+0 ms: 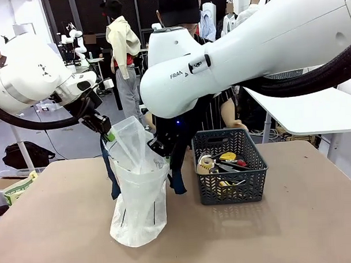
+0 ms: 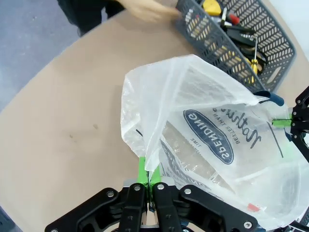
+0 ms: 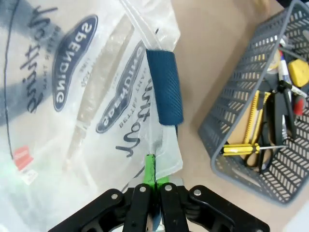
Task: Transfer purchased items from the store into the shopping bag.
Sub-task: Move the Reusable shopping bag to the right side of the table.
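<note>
The shopping bag (image 1: pixel 137 190) stands on the table left of centre, a whitish plastic tote with navy straps and its mouth held open. My left gripper (image 1: pixel 108 132) is shut on the bag's left rim, as the left wrist view shows (image 2: pixel 147 175). My right gripper (image 1: pixel 163 150) is shut on the bag's right rim beside a navy strap (image 3: pixel 165 87), with its green pads pinching the plastic (image 3: pixel 151 173). The store, a dark grey basket (image 1: pixel 232 184), sits just right of the bag. It holds a cream tape roll (image 1: pixel 205 163), a red-handled tool (image 1: pixel 239 163) and yellow-handled tools (image 3: pixel 241 149).
A person stands at the far side of the table behind the basket, with a hand (image 2: pixel 147 9) near its far rim. The brown table (image 1: pixel 305 219) has free room in front and to the right. A white tabletop (image 1: pixel 313 112) juts in at the right.
</note>
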Controlling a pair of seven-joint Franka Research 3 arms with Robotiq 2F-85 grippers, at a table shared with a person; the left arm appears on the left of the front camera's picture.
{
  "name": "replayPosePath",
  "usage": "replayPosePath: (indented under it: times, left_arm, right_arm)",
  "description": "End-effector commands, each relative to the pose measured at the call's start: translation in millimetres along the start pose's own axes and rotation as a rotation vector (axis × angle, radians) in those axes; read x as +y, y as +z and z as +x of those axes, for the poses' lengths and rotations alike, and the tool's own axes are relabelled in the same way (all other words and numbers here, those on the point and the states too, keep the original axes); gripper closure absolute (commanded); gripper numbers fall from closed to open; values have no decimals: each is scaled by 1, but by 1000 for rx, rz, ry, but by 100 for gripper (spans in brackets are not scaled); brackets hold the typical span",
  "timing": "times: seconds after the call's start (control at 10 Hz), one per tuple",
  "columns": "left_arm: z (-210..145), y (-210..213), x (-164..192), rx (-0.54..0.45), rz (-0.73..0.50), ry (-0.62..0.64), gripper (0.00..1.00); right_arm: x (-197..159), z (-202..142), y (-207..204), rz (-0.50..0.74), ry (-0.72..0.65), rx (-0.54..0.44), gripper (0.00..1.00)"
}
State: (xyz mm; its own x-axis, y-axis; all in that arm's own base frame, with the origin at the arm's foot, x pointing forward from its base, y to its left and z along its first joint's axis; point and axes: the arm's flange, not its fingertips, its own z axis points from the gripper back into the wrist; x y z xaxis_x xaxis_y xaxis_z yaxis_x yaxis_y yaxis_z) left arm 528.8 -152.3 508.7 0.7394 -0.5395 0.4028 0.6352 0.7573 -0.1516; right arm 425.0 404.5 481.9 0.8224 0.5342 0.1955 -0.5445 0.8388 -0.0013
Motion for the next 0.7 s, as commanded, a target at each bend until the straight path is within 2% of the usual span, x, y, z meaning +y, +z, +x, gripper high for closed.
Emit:
replayPosePath:
  times: [0.0, 0.2, 0.6]
  left_arm:
    - [4, 6, -1, 45, -64, 21, 100]
    - [6, 7, 2, 34, -37, 50, 100]
    - [-3, 0, -3, 42, -38, 19, 100]
  right_arm:
    - [3, 3, 3, 12, 18, -16, 100]
    - [2, 6, 3, 23, 20, -14, 100]
    - [5, 3, 5, 6, 7, -15, 100]
